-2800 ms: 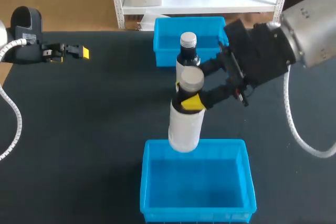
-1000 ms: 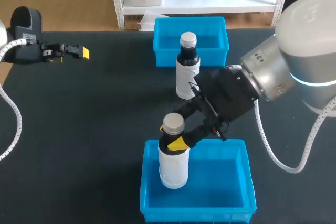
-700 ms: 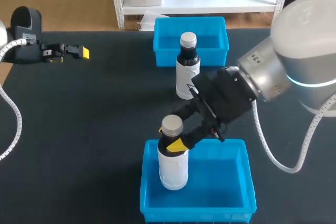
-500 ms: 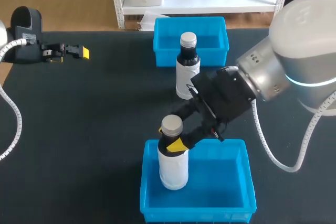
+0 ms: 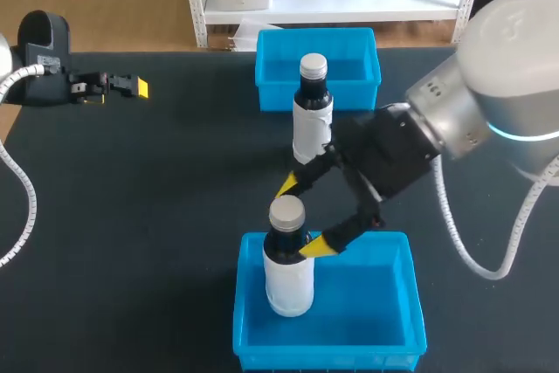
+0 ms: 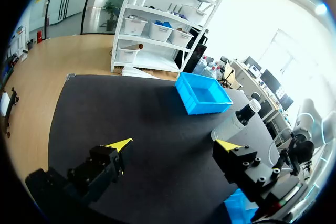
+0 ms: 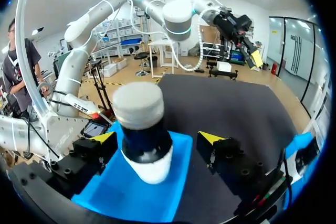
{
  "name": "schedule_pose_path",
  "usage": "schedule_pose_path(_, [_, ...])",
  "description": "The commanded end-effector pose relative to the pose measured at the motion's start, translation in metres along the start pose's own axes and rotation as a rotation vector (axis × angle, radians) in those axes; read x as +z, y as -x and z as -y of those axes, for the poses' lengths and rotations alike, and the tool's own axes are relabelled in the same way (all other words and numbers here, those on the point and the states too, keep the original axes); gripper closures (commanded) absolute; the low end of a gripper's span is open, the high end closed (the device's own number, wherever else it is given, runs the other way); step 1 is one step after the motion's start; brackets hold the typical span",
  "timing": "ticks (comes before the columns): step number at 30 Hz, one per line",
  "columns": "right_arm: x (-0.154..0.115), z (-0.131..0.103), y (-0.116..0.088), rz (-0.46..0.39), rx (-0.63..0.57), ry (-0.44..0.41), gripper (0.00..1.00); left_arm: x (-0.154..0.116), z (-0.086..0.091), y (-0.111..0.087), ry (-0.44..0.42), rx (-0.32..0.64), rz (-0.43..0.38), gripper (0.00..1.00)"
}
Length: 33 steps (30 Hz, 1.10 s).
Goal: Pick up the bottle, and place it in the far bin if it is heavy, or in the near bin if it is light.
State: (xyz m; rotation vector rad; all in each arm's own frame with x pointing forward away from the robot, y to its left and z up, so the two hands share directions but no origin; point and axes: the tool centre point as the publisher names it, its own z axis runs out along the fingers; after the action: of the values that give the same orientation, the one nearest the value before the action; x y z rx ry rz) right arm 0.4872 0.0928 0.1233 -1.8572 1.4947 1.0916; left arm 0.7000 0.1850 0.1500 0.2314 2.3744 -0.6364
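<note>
The bottle (image 5: 287,272) stands in the near bin (image 5: 327,357), with the right jaws released either side of its neck; a crooked retreat could topple it. The left jaws are also spread.

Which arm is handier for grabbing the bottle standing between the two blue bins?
Probably the right. The right tool is open and close to that bottle; the left tool sits far off to the side.

Right tool (image 5: 303,216) low at centre, fingers wide apart; left tool (image 6: 173,144) far left, fingers apart
</note>
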Motion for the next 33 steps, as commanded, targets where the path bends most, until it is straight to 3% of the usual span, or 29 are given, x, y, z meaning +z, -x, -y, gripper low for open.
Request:
schedule_pose_path(1, [-0.03,0.001,-0.016,-0.005,0.03,-0.036,0.0,0.0,0.0,0.0,0.0,0.0,0.0,0.0])
schedule_pose_path(9, [-0.087,0.039,-0.041,-0.006,0.095,-0.175,0.0,0.0,0.0,0.0,0.0,0.0,0.0,0.0])
schedule_pose_path(18, [-0.137,0.117,-0.067,0.001,0.143,-0.302,0.0,0.0,0.0,0.0,0.0,0.0,0.0,0.0])
schedule_pose_path(25, [-0.151,0.173,-0.073,0.019,0.163,-0.349,0.0,0.0,0.0,0.0,0.0,0.0,0.0,0.0])
schedule_pose_path(33, [-0.142,0.211,-0.066,0.06,0.166,-0.357,0.0,0.0,0.0,0.0,0.0,0.0,0.0,0.0])
